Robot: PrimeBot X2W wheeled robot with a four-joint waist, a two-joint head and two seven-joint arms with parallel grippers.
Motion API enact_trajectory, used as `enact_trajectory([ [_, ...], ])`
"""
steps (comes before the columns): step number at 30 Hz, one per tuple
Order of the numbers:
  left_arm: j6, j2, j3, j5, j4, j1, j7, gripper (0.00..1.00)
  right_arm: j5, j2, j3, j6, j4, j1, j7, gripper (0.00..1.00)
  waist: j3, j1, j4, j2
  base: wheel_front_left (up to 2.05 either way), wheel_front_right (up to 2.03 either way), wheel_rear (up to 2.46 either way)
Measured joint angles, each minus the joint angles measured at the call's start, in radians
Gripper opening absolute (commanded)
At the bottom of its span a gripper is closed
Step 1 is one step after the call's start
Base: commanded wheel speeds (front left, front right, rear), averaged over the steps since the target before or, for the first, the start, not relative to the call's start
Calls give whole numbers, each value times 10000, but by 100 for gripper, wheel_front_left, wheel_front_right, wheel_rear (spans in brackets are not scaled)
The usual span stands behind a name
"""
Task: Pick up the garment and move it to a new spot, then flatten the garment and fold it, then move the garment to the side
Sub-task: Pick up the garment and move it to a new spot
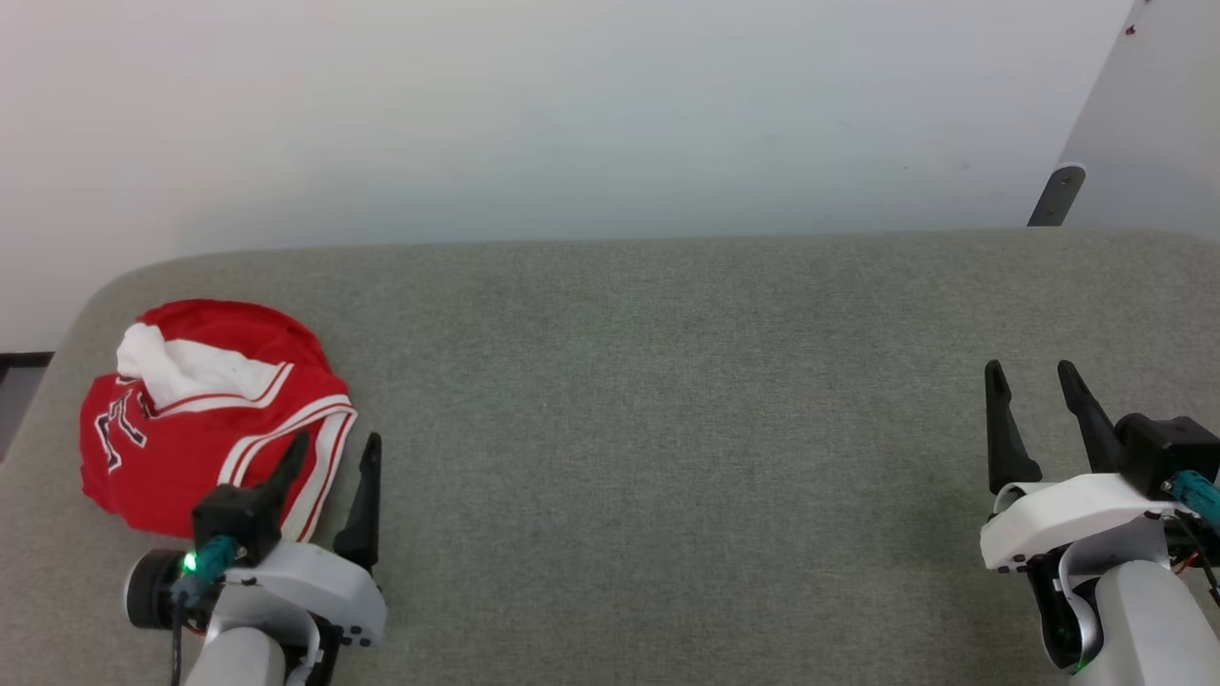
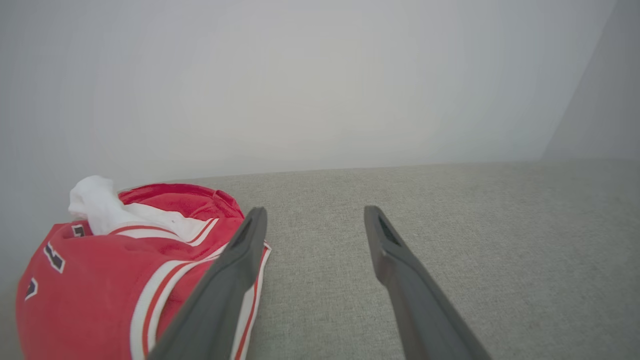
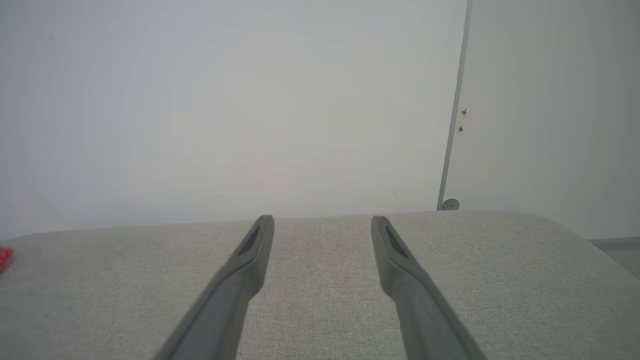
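The garment [image 1: 205, 410] lies crumpled at the far left of the grey cloth-covered table [image 1: 667, 381]: red, with a white sleeve bunched on top, striped trim and black lettering. My left gripper [image 1: 334, 453] stands open at its near right edge, one finger over the striped hem and the other over bare table. The left wrist view has the garment [image 2: 110, 270] at lower left, partly behind one finger of the open left gripper [image 2: 312, 215]. Far to the right my right gripper [image 1: 1032, 376] is open and holds nothing; in its wrist view the right gripper [image 3: 322, 222] hovers over bare table, a red speck of the garment [image 3: 5, 257] at the left edge.
A pale wall [image 1: 572, 114] runs behind the table's far edge. At the back right a grey panel with a metal bracket [image 1: 1058, 195] stands against it. The table's left corner is rounded, close to the garment.
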Motion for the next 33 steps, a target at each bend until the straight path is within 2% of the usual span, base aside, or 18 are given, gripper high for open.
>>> enact_trajectory([
  [10,0,13,-184,-445,100,-151,0,100,359,40,-59,0,-4,3,0,100,23,0,211,0,0,0,0],
  [16,0,-19,-123,-431,163,-139,0,100,518,73,90,0,-38,129,-2,100,10,0,686,0,0,0,0],
  [23,19,-278,236,-337,253,119,0,100,690,81,545,0,-15,288,-2,100,-45,0,1720,0,0,0,0],
  [33,209,-662,895,-224,107,607,0,100,980,219,1586,0,29,278,-25,100,-78,0,3650,0,0,0,0],
])
